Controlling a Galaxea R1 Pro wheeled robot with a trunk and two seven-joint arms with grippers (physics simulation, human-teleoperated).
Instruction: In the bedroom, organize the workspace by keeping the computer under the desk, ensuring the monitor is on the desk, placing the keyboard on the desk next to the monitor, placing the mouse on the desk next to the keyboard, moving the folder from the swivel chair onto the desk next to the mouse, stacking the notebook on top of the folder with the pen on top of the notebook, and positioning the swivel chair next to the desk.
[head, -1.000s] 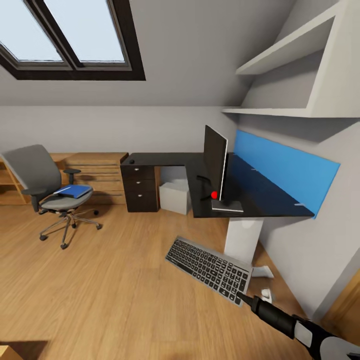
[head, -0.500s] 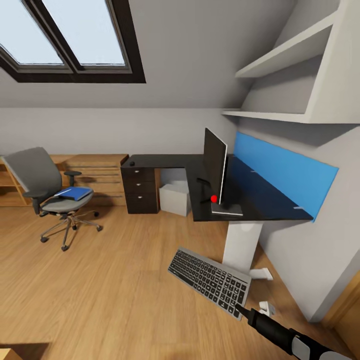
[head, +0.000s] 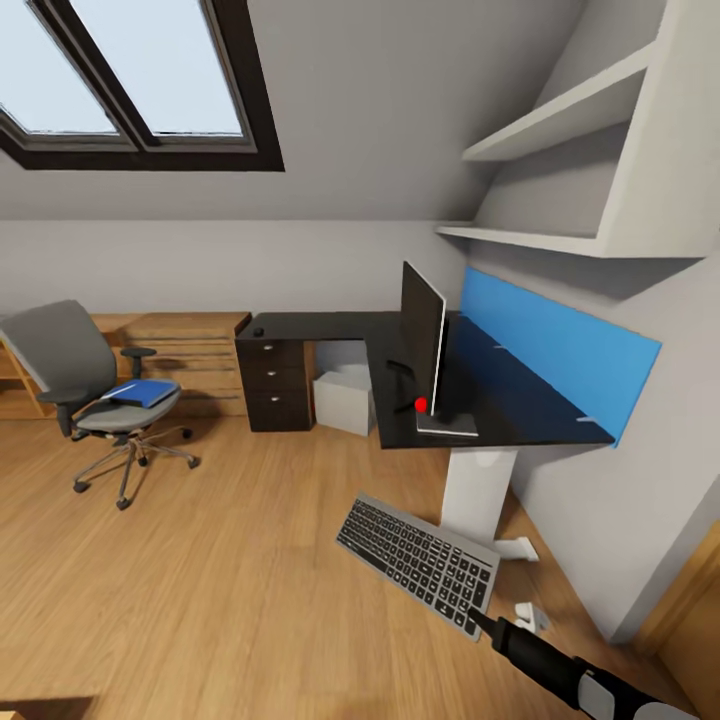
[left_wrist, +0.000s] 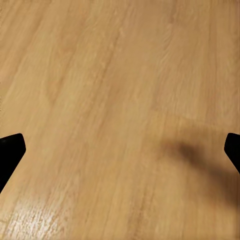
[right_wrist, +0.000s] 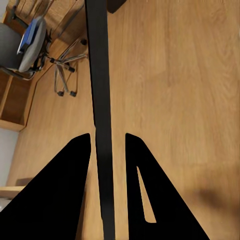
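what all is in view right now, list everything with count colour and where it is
keyboard: 1, grey with black keys, held off the floor by one end, in front of the desk
monitor: 1, black with red dot, on the desk
desk: 1, glossy black, against the walls
computer: 1, light grey, under the desk
mouse: 1, black, on the desk's far end
swivel chair: 1, grey, on the floor left of the desk
folder: 1, blue, on the chair seat
wall panel: 1, blue, behind the desk
right gripper: 1, black, shut on the keyboard's edge
left gripper: 1, black, open over bare floor
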